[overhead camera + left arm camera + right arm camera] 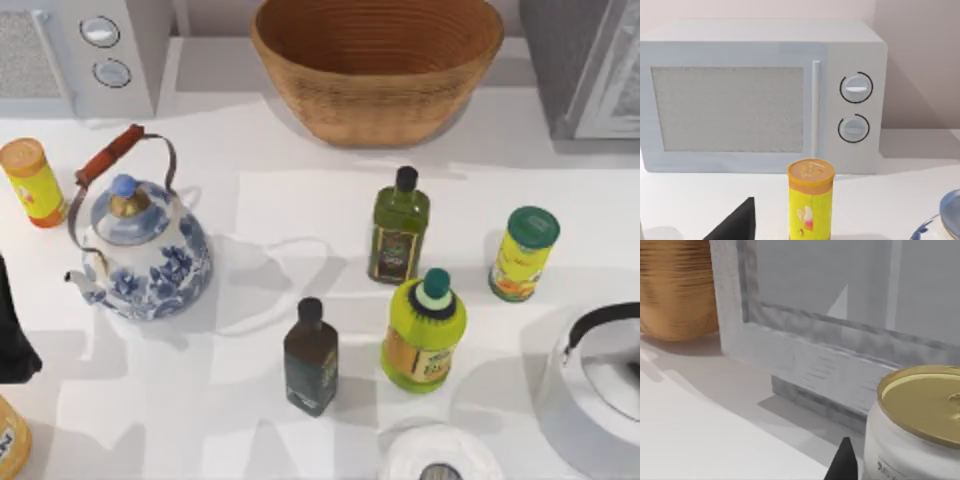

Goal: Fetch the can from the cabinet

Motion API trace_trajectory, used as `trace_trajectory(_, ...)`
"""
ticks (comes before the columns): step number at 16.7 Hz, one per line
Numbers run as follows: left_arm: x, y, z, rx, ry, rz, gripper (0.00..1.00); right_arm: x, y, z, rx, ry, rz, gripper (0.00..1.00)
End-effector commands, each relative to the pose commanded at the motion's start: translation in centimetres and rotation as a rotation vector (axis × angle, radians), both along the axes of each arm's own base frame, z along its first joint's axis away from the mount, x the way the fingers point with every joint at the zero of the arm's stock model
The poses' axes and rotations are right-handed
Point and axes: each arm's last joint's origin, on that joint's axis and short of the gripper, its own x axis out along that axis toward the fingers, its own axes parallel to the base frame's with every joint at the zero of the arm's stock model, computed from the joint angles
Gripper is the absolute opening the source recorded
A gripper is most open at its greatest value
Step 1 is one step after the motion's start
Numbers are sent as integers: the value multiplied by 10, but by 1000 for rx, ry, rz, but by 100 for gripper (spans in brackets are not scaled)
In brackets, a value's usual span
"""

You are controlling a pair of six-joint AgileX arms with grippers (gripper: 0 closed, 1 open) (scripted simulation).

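Now | right gripper [842, 462]: whether it grips or is released cannot be told | can [920, 425] upright, long axis vertical, just beside it, outside the cabinet | cabinet [805, 365] beyond the can | right arm judged nearer; left gripper [735, 225] idle at table's left, state likewise unclear.
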Motion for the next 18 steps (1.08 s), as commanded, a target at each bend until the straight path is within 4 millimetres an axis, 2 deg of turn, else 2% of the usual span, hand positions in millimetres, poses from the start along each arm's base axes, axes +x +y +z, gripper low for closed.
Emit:
trace_trajectory(3,0,0,0,0,0,0,100,-1,-12,4,9,6,-31,0)
trace_trajectory(5,0,0,0,0,0,0,100,1,-13,8,7,0,-36,0)
trace_trajectory(8,0,0,0,0,0,0,100,11,0,12,-9,-19,-17,0)
trace_trajectory(12,0,0,0,0,0,0,100,19,21,-6,-11,-13,17,0)
trace_trajectory(17,0,0,0,0,0,0,100,18,23,-9,-10,-9,19,0)
trace_trajectory(18,0,0,0,0,0,0,100,18,23,-9,-10,-9,19,8)
